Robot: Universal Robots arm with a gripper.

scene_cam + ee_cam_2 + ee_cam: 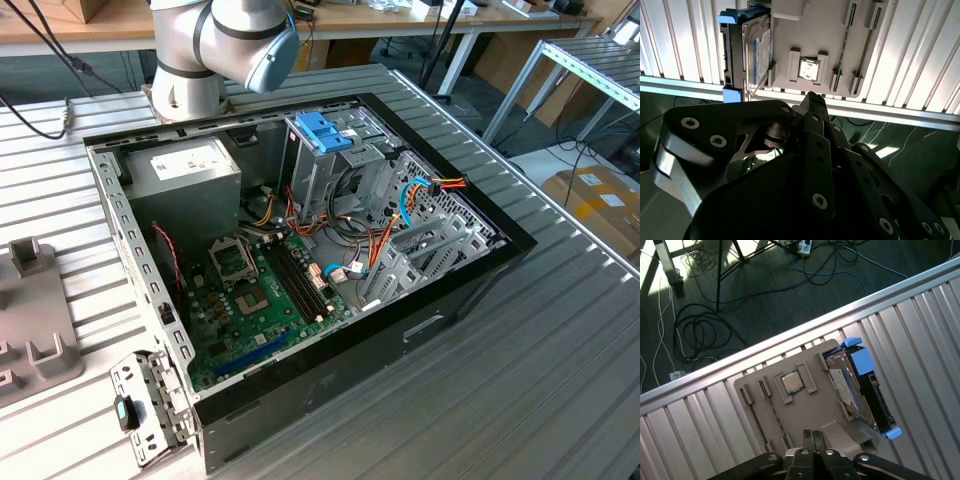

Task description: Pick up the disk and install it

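gripper [813, 434]: fingers pressed together, empty, above grey fixture plate [810, 412] | disk [862, 390]: on edge in plate's slot, apart from gripper | plate: at tabletop [925, 325] edge

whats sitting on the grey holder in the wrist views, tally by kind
disk: 1
chip: 1
total: 2 on the holder; I cannot tell what its thin slots hold
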